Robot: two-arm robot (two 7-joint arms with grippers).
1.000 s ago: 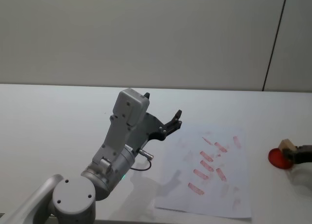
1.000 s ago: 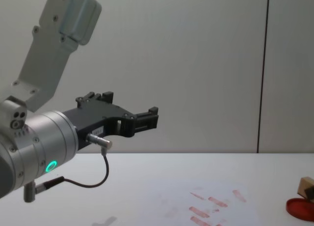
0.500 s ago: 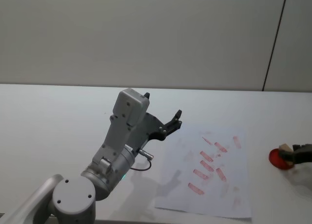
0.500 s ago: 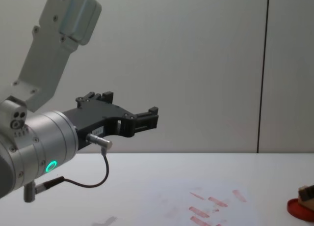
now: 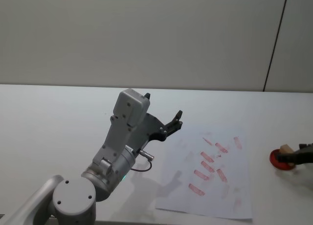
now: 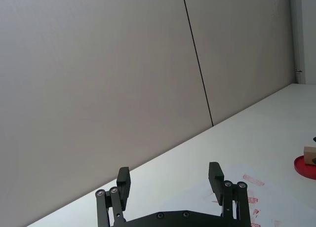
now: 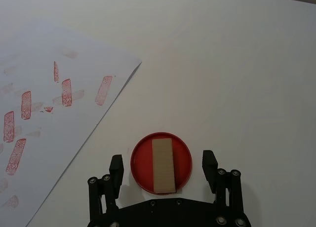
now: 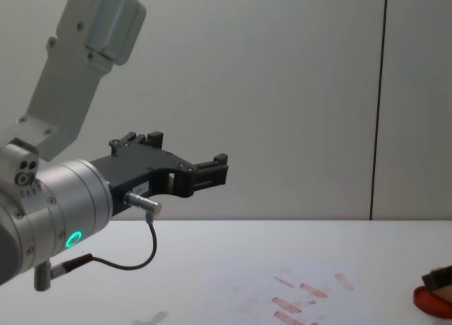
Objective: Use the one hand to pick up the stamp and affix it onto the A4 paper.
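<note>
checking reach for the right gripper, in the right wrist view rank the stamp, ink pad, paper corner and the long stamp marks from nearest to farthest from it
From the right gripper, open:
1. The stamp, lying between the fingers on the pad.
2. The red ink pad, under the stamp, also between the fingers.
3. The A4 paper, its corner beyond the pad, toward the sheet's side.
4. The red stamp marks, farther in on the sheet.

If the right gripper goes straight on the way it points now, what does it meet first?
Probably the stamp, lying on the red ink pad between the open fingers of the right gripper; how far off is unclear.
</note>
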